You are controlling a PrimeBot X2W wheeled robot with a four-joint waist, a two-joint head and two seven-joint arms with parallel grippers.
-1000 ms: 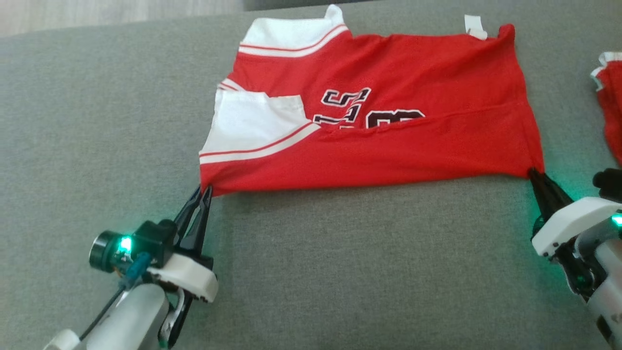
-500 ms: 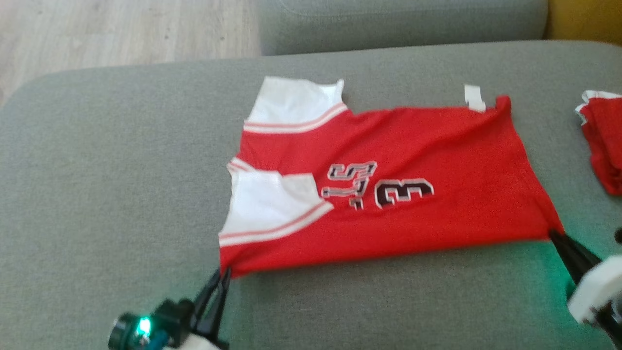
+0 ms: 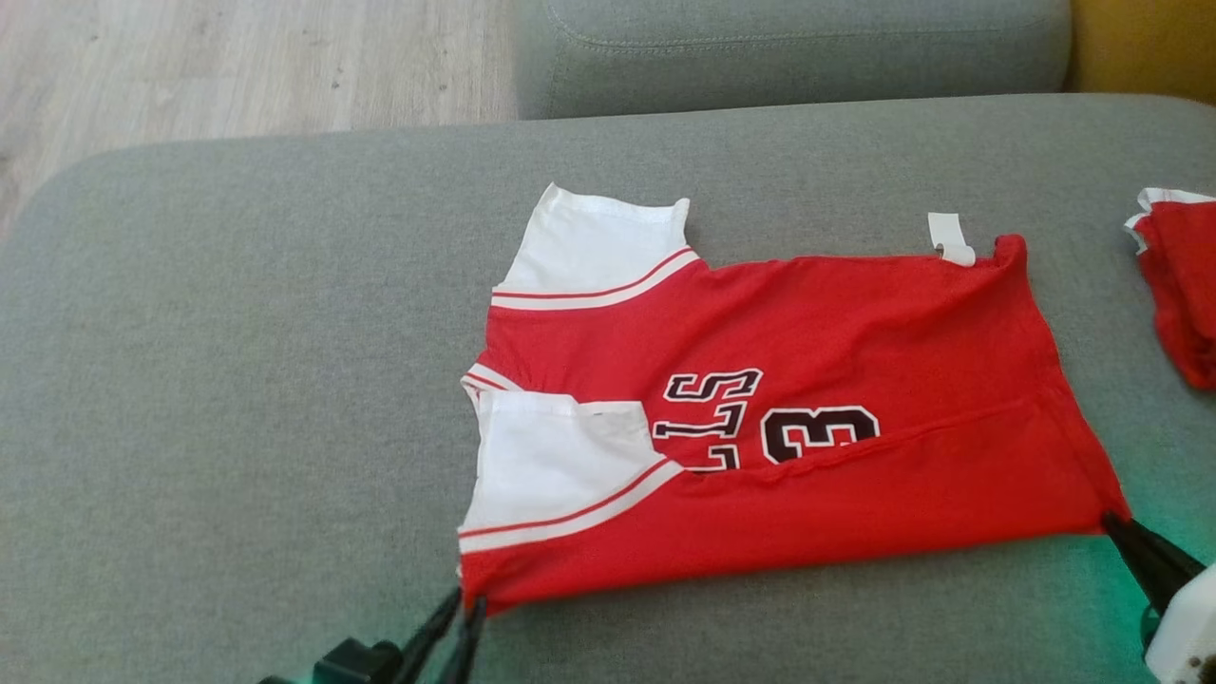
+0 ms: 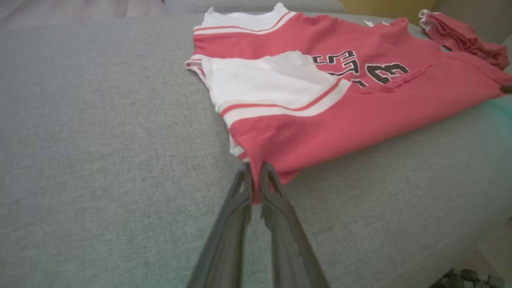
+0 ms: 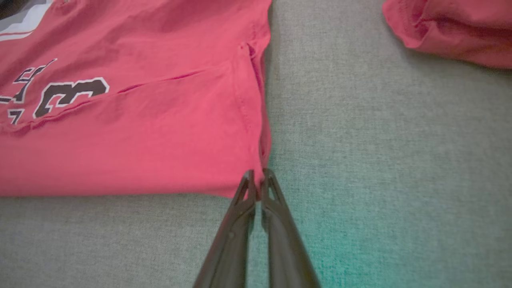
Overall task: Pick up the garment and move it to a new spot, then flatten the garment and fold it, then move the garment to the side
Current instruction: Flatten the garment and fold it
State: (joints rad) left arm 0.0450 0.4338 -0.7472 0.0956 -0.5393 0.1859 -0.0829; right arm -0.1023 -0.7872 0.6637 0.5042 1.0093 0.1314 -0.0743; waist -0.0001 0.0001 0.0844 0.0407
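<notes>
The left gripper (image 4: 256, 170) is clenched on the near sleeve-side corner of the red and white garment (image 3: 807, 380). The right gripper (image 5: 258, 176) is clamped on the other near corner. The garment lies on the grey cushion (image 3: 237, 380), stretched between both claws and spreading away beyond their tips. A black, white-edged "3" (image 3: 819, 432) reads clearly, an "S" (image 3: 712, 385) beside it; a fold cuts the other letters. The white tag (image 3: 951, 237) at the far edge is unreadable.
</notes>
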